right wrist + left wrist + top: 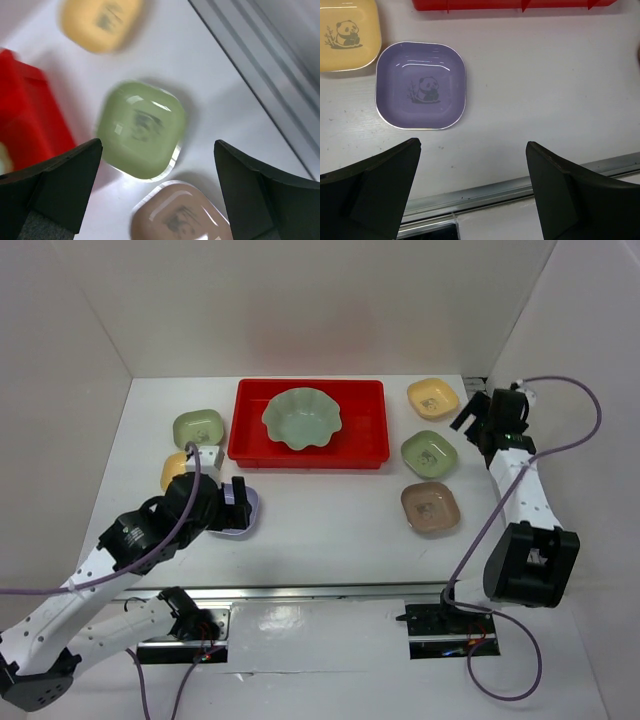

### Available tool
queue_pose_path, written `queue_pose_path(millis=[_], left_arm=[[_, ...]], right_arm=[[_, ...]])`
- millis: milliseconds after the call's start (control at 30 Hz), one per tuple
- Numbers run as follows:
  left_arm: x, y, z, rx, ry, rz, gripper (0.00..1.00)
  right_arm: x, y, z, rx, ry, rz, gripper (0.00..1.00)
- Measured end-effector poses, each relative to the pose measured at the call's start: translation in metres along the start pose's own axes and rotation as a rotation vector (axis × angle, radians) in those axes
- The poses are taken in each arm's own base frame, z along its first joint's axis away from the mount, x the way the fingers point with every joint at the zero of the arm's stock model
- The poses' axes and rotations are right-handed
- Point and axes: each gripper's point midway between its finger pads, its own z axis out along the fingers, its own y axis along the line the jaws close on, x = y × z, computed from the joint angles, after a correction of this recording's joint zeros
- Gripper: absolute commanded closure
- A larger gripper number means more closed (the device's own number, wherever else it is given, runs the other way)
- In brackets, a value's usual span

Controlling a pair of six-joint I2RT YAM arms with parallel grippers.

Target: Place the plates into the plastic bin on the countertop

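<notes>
The red plastic bin (365, 440) stands at the back middle of the white countertop (330, 510) and holds the large pale green scalloped dish (302, 418). My left gripper (226, 502) is open and empty, hovering over the lavender dish (247, 512). In the left wrist view the lavender dish (420, 85) lies ahead of the left gripper (472, 145). My right gripper (475, 418) is open and empty above the right-hand dishes. In the blurred right wrist view the right gripper (157, 145) is above a green dish (140, 129) and a pinkish-tan dish (180, 215).
Left of the bin lie a green dish (198, 427) and a yellow dish (172, 470), partly hidden by my left arm. Right of the bin lie a yellow dish (432, 397), a green dish (429, 453) and a tan dish (430, 507). White walls enclose the counter; a metal rail (330, 592) runs along its front.
</notes>
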Motion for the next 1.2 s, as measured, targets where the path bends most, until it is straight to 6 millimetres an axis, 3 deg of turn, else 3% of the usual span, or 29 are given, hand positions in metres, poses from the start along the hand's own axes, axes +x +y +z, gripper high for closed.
queue_pose_path(millis=[67,167,367,567,667,733,867,1000,1200], left_arm=[[0.0,-0.004,0.004,0.005,0.009,0.005,0.0],[0.003,-0.009,0.012,0.013,0.034,0.012,0.0],[0.004,-0.004,0.021,0.017,0.045,-0.005,0.0],[0.004,-0.002,0.021,0.041,0.038,-0.013,0.0],[0.001,-0.004,0.021,0.056,0.033,-0.02,0.0],[0.0,-0.005,0.022,0.06,0.031,-0.025,0.0],[0.002,-0.004,0.023,0.065,0.038,-0.028,0.0],[0.004,-0.005,0.024,0.069,0.045,-0.028,0.0],[0.002,-0.004,0.023,0.07,0.04,-0.033,0.0]], right_arm=[[0.027,-0.03,0.002,0.084,0.063,0.013,0.01],[0.067,-0.053,0.008,0.139,0.169,0.03,0.05],[0.122,-0.07,0.03,0.16,0.309,0.075,0.14],[0.156,-0.081,0.055,0.192,0.38,0.101,0.19],[0.163,-0.083,0.063,0.201,0.39,0.111,0.2],[0.16,-0.081,0.067,0.194,0.377,0.116,0.2],[0.151,-0.075,0.077,0.181,0.348,0.123,0.29],[0.14,-0.069,0.092,0.186,0.327,0.116,0.57],[0.14,-0.071,0.115,0.223,0.327,0.128,0.78]])
